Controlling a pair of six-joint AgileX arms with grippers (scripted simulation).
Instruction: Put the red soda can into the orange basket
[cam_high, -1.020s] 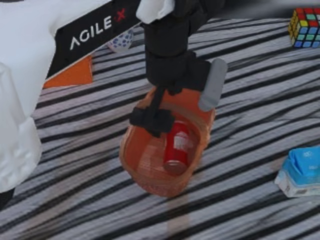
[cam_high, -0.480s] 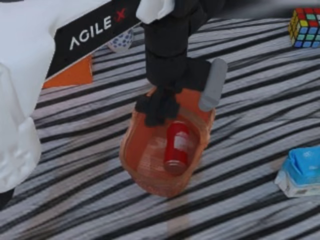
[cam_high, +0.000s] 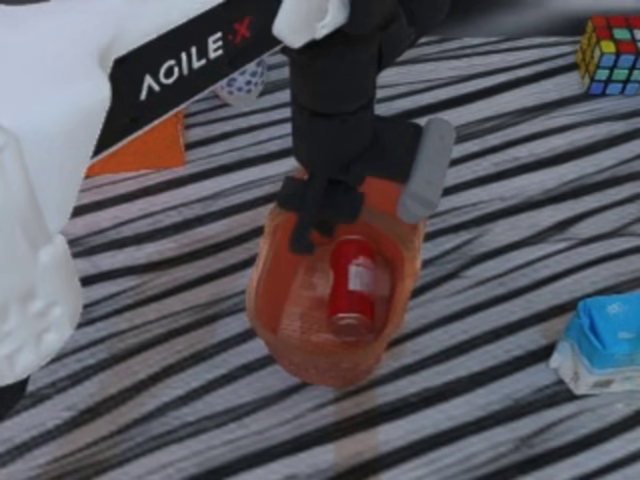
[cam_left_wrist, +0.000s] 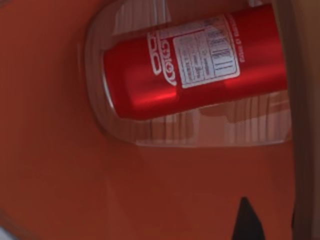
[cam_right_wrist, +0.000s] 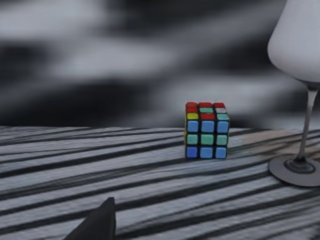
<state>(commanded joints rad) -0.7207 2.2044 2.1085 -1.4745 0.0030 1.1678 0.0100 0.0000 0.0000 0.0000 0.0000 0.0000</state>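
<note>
The red soda can (cam_high: 352, 285) lies on its side on the slatted bottom of the orange basket (cam_high: 268, 305). My left gripper (cam_high: 313, 212) hangs over the basket's far rim, fingers drawn close together, apparently gripping the basket's handle. In the left wrist view the can (cam_left_wrist: 195, 65) fills the middle, the orange basket wall (cam_left_wrist: 50, 150) surrounds it, and the brown handle (cam_left_wrist: 305, 125) runs past one dark fingertip (cam_left_wrist: 245, 220). The can is free of the fingers. My right gripper (cam_right_wrist: 165, 236) is parked off to the right, outside the top view, and shows one dark finger (cam_right_wrist: 100, 222).
A colour cube (cam_high: 610, 55) stands at the far right (cam_right_wrist: 206, 131), with a pale stemmed glass (cam_right_wrist: 302, 100) beside it. A blue-and-white pack (cam_high: 600, 345) lies at the right edge. An orange box (cam_high: 145, 148) shows under my left arm. The tablecloth is black-and-white striped.
The left gripper's fingers shifted only a little near the basket's far rim. The basket has shifted slightly; the can stays inside.
</note>
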